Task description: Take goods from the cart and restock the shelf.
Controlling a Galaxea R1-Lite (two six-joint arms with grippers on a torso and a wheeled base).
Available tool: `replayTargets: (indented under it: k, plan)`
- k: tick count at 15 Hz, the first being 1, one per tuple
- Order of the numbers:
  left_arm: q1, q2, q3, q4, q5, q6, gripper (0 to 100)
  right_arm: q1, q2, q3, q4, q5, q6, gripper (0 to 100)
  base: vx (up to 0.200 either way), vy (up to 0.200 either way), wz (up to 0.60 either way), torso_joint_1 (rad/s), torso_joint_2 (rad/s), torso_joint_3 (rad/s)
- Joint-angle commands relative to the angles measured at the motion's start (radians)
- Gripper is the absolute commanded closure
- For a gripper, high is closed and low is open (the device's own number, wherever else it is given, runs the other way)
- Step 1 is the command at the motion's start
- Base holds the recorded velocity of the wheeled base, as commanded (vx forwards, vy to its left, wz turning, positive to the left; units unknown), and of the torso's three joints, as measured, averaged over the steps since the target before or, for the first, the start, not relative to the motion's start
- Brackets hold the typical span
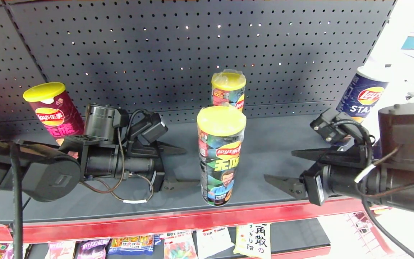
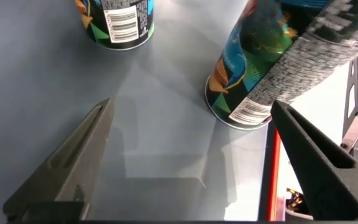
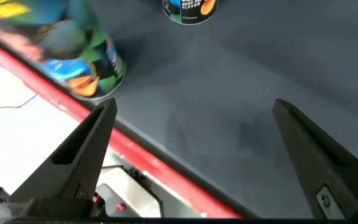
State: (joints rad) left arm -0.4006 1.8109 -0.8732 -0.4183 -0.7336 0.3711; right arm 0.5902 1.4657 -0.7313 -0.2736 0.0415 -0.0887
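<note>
Flanking the edge-side can (image 1: 221,154), left fingers (image 1: 173,149) and right fingers (image 1: 311,154) spread

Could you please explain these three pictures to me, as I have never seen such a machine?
It is a two-armed robot restocking a shop shelf. The wide picture comes from a camera on its head; the other two come from cameras on its wrists. The left hand and right hand are both open and hold nothing. Between them stands a tall yellow-lidded can, with a second can behind it, a purple can far left and a blue can far right.
</note>
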Motion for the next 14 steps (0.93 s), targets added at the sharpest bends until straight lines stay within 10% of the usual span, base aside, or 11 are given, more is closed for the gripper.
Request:
replayTargets:
  k: [1, 14]
  plan:
    - [0.000, -0.004, -0.001, 0.000, 0.000, 0.000, 0, -0.004, 0.096, -0.054, -0.001, 0.000, 0.000, 0, 0.000, 0.000, 0.00, 0.000, 0.00, 0.000]
    - [0.005, 0.001, -0.024, -0.002, 0.000, -0.006, 0, 0.023, 0.245, -0.183, -0.002, 0.003, 0.006, 0, 0.000, 0.000, 0.00, 0.000, 0.00, 0.000]
